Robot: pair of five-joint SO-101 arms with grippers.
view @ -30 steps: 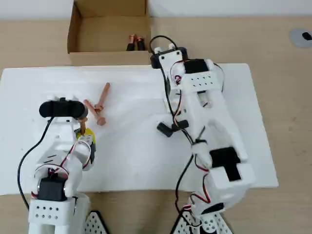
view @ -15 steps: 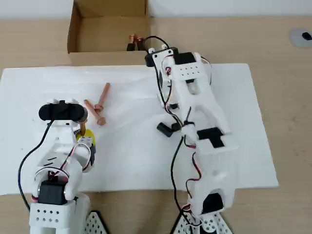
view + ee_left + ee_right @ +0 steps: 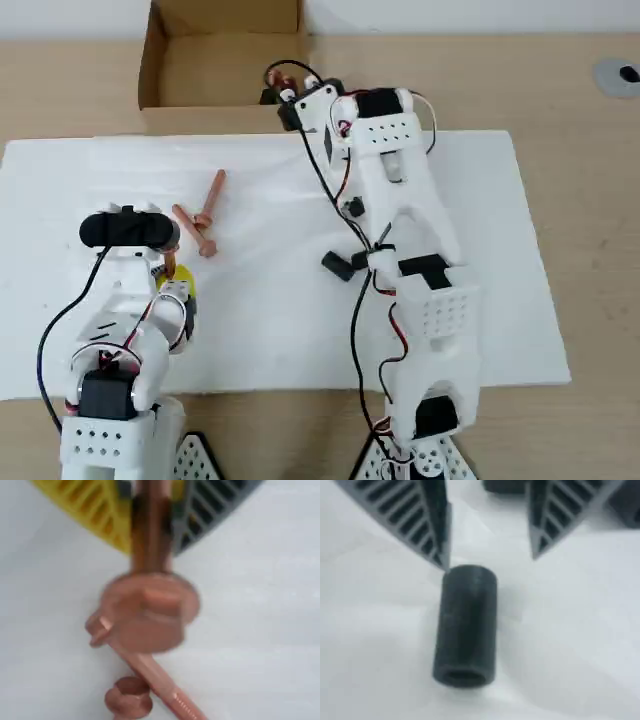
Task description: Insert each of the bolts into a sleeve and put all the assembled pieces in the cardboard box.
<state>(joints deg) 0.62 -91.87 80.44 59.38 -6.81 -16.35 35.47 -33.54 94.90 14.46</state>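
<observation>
A copper held bolt (image 3: 150, 605) sits in the left hand (image 3: 152, 540), whose yellow and grey fingers are closed on the shank while the flanged head points out past the fingertips. In the high view this hand hovers over the white sheet (image 3: 270, 330) at about 9 o'clock from its centre. Two loose bolts (image 3: 200, 215) lie on the sheet just beyond it, toward 12 o'clock, and they meet at one end in a narrow V. Seen from the left wrist, they lie right behind the held bolt's head. A black sleeve (image 3: 466, 625) lies on its side on the sheet under the right hand (image 3: 489, 559). That hand is spread wide and holds nothing. One grey fingertip is right at the sleeve's far end, and the other is apart from it. In the high view, a sleeve by the arm (image 3: 338, 265) lies near the sheet's centre, just beside the right arm. Whether it is the same sleeve cannot be told. The cardboard box (image 3: 160, 60) stands open at 11 o'clock, touching the sheet's far edge. The assembled pieces (image 3: 275, 85), copper and black, lie in its 5 o'clock corner, partly hidden by the right arm's wrist. The sheet rests on a pale wooden counter (image 3: 580, 180).
</observation>
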